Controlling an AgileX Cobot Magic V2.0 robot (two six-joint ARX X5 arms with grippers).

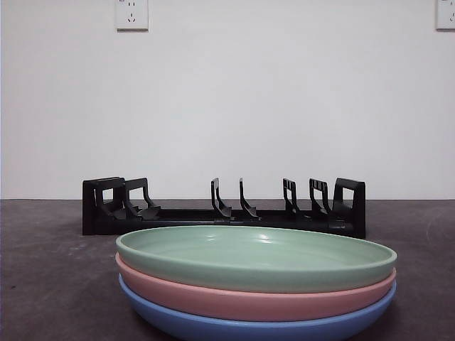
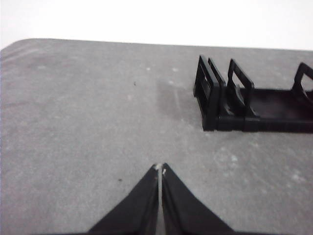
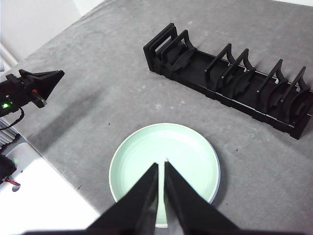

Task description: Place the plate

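Three plates are stacked near the table's front: a green plate [image 1: 256, 257] on top, a pink plate [image 1: 249, 298] under it and a blue plate [image 1: 242, 328] at the bottom. From above only the green plate [image 3: 181, 152] shows. My right gripper [image 3: 161, 165] hovers over it, shut and holding nothing. Behind the stack stands an empty black plate rack [image 1: 227, 209] [image 3: 230, 78]. My left gripper [image 2: 160, 169] is shut and empty over bare table, with the end of the rack [image 2: 230, 98] ahead of it. It also appears off to the side in the right wrist view [image 3: 41, 85].
The grey table's front edge [image 3: 63, 181] runs close to the stack. A white wall with two sockets [image 1: 131, 14] is behind the rack.
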